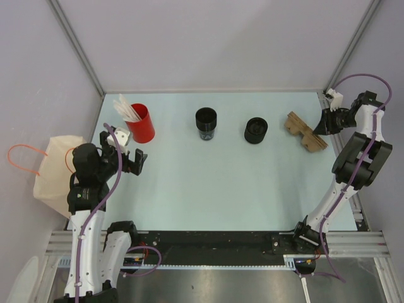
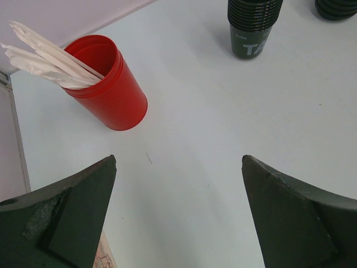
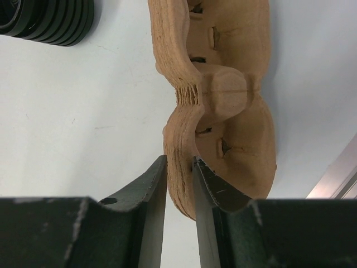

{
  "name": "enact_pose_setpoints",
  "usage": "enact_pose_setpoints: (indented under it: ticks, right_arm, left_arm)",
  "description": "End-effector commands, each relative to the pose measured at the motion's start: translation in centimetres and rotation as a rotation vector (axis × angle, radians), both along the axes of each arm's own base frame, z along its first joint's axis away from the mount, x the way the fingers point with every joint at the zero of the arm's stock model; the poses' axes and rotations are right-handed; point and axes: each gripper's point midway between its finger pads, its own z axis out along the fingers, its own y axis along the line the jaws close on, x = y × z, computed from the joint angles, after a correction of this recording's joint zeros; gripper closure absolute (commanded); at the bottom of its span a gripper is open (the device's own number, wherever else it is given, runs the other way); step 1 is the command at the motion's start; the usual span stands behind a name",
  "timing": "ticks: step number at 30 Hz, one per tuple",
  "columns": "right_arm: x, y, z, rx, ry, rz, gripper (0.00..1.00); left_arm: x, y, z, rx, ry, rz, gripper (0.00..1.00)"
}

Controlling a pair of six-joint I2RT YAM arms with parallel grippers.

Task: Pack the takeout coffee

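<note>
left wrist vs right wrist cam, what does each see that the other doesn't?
Left wrist only: the red cup with white sticks, the black coffee cup, and the open left gripper. Right wrist only: the brown cardboard carrier, its edge pinched by the right gripper. Both: the squat black piece, at frame edge, and the white table.

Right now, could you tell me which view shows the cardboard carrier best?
Right wrist: the carrier fills the frame, its layered edge pinched in the right gripper. Top external shows it small, at the table's far right; left wrist misses it.
</note>
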Motion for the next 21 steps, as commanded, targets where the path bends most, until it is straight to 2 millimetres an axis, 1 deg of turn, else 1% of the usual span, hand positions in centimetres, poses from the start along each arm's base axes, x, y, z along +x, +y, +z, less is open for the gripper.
enact_pose_setpoints:
  ticks: [1,3,5,7,10,16,21]
  right_arm:
    - [0.7,-0.2,0.4,0.018,-0.017,0.004,0.71]
    - [0.8,-0.4,0.3,0.015,-0.018,-0.004,0.69]
    - [1.1,-0.6,0.4,0.015,-0.025,-0.021,0.66]
    - [1.3,-0.8,0.5,0.011,-0.036,-0.028,0.64]
    - [1.6,-0.9,0.8,0.018,-0.046,-0.036,0.64]
    - [1.9,-1.4,0.8,0.042,-0.046,-0.056,0.63]
    - [2.1,-1.8,0.3,0.081,-0.033,-0.082,0.62]
  left_arm:
    - [0.2,-0.2,0.3,-0.017,-0.015,-0.011,0.01]
    - [0.2,-0.2,0.3,-0.017,-0.015,-0.013,0.01]
    - [0.2,-0.2,0.3,-0.017,-0.015,-0.010,0.01]
    - [0.2,-0.2,0.2,-0.017,-0.013,-0.010,0.01]
    - [0.3,-0.1,0.2,-0.020,-0.011,-0.009,0.01]
    - [0.2,-0.1,0.2,-0.020,-0.013,-0.009,0.00]
    - [0.3,-0.2,0.2,-0.020,-0.010,-0.012,0.01]
